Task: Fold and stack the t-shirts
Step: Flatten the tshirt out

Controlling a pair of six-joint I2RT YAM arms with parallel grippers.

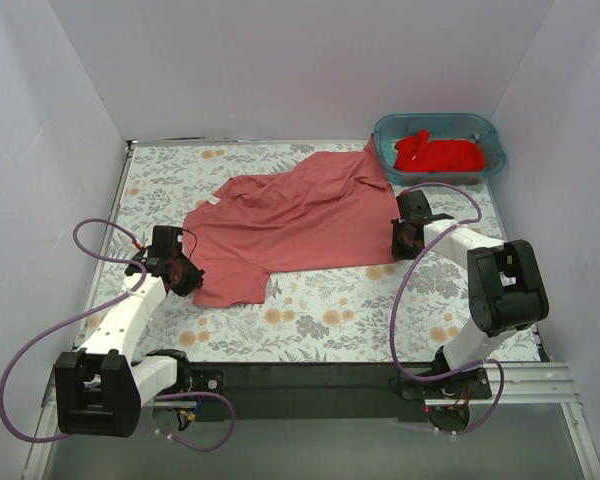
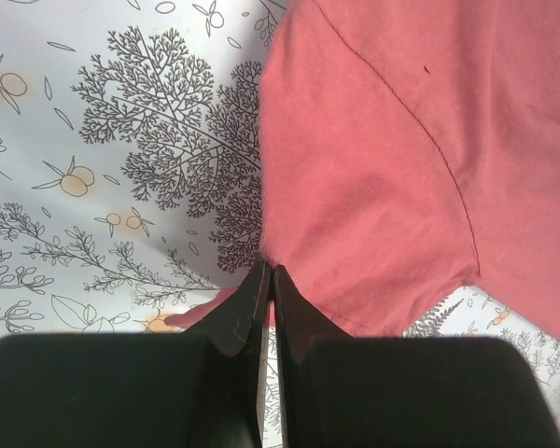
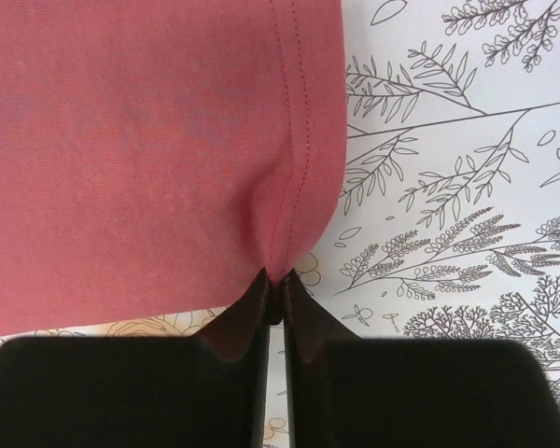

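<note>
Jaws of left gripper (image 2: 266, 269): pressed together on the edge of the salmon shirt (image 2: 401, 168), with cloth showing on either side of the black fingers (image 2: 243, 313). A curved seam runs across the cloth from 12 o'clock to 4 o'clock in the left wrist view. Jaws of right gripper (image 3: 273, 275): clamped on the stitched hem of the same shirt, the cloth drawn into a small pucker right at the tips. The hem runs up to 12 o'clock in the right wrist view, with the body of the shirt filling the side from 9 to 11 o'clock. Salmon shirt, top view: spread loosely and creased across the middle of the table cover (image 1: 320, 320), one sleeve reaching towards 1 o'clock until it touches the tub (image 1: 435, 116). The left gripper holds it at its 8 o'clock corner and the right gripper at its 4 o'clock edge. A small white label (image 1: 212, 201) shows at the shirt's 10 o'clock end. Red shirt (image 1: 440, 153): bunched in a heap inside the tub. Tub: teal, see-through, at the table's 1 o'clock corner, beyond the right gripper. Table cover: white with grey sprigs and orange flowers, lying flat under both grippers. Cables (image 1: 40, 340): purple, looping from each arm towards its base at the 6 o'clock edge.
</note>
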